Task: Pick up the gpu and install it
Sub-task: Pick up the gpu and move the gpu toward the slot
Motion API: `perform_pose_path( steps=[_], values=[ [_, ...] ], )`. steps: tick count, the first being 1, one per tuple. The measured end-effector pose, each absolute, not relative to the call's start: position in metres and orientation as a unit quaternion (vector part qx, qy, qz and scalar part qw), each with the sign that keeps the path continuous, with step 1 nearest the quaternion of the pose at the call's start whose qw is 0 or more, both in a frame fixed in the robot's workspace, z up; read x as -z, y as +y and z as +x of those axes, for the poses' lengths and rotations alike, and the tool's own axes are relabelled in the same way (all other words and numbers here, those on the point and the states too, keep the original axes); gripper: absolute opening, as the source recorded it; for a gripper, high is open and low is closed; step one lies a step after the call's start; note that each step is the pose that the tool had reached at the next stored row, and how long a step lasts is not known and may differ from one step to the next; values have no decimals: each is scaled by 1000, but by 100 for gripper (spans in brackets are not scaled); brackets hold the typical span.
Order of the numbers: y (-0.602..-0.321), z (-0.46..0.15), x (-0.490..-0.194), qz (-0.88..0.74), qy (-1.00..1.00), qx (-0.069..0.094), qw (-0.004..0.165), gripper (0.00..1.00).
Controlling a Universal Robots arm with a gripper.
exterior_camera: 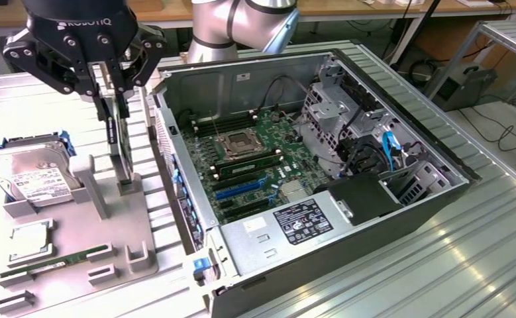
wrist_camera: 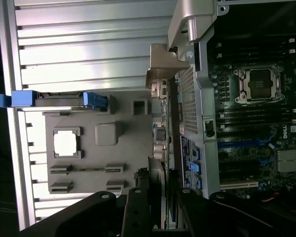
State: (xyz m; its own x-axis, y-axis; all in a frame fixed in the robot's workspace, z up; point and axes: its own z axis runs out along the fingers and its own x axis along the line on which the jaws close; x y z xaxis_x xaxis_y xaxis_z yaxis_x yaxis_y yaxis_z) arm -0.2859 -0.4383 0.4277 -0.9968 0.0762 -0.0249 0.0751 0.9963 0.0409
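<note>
Hand [exterior_camera: 116,83] hangs at the exterior view's upper left, over the grey fixture tray [exterior_camera: 147,225] on the ribbed metal counter [exterior_camera: 416,285], fingers pointing straight down. I see the fingers in a narrow stance, closed on the top edge of the gpu [exterior_camera: 122,139]. The thin black card stands upright on its edge directly under the hand, running down from the fingers to the tray's slotted post. I cannot tell whether its lower edge rests in the slot or hangs just clear of it. From the wrist view the gpu [wrist_camera: 160,200] shows edge-on, a dark strip pinched between the two black fingers of the hand [wrist_camera: 160,186], with no gap that I can make out on either side. The card is outside the open computer case [exterior_camera: 416,212], just beside the case's near wall, on the exterior view's left of it. The motherboard [exterior_camera: 249,165] lies exposed inside, its blue slots [exterior_camera: 240,190] bare. On the tray, further to the exterior view's left of the card, the hard drive [exterior_camera: 28,173] sits tilted in its cradle. In front of it lie the processor chip [exterior_camera: 30,237] and the green memory stick [exterior_camera: 56,260], both well apart from the hand.
</note>
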Motion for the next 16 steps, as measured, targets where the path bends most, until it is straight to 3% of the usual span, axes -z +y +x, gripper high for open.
perform_pose_path(
  steps=[16],
  values=[
    [-438, -281, -428, 38, 999, -20, 13, 26]
  ],
)
